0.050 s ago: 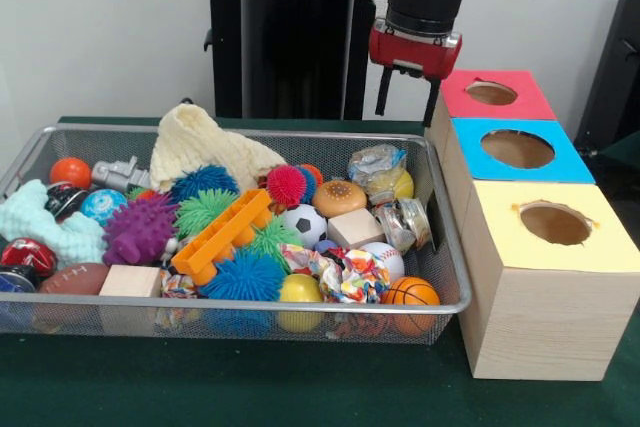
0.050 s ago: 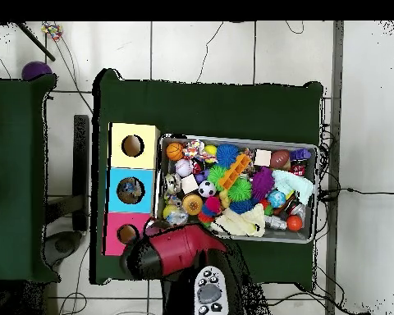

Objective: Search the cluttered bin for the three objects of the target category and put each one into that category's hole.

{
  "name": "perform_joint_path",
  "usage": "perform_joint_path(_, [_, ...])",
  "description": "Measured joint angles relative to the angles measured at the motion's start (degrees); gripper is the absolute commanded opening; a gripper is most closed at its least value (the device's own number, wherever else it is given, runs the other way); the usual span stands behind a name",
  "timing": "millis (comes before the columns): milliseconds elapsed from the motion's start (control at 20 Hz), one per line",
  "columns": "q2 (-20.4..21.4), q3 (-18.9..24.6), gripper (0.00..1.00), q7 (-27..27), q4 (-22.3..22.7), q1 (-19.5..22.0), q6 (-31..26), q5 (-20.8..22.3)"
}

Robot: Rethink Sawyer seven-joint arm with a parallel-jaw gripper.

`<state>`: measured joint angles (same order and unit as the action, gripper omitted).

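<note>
Wire bin (image 1: 452, 277) sits on the green counter (image 1: 250, 387), packed edge to edge with toys; no bare floor visible inside it. Three boxes stand in a row touching one another, just beside the bin's right rim in the front view: yellow-topped box (image 1: 560, 247) nearest the camera, blue-topped box (image 1: 520, 152) in the middle, red-topped box (image 1: 495, 95) farthest back, each with one round hole in its top. The task line names no category, so the target objects cannot be told apart from the rest. Ball-like items near the front rim: basketball (image 1: 411, 293), yellow ball (image 1: 300, 290), baseball (image 1: 382, 257); soccer ball (image 1: 304, 224) mid-bin. An orange plastic piece (image 1: 220, 237) lies diagonally across the centre over blue and green spiky balls. A cream knit cloth (image 1: 200, 147) is heaped against the back rim, a purple spiky ball (image 1: 140, 229) and a football (image 1: 75, 279) at the left. The arm hangs above the back right corner, tool (image 1: 407, 102) over the gap between the bin rim and the red-topped box, clear of both; two dark fingers stand apart with nothing between them. Open counter runs along the front of the bin. In the overhead view, the arm covers the counter edge near the red-topped box.
</note>
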<state>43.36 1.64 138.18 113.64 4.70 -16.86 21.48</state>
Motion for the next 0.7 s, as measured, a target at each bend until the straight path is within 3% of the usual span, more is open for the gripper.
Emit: perform_joint_path(700, [-5.14, 4.18, 1.00, 0.00, -8.00, 6.34, -0.01, 4.08])
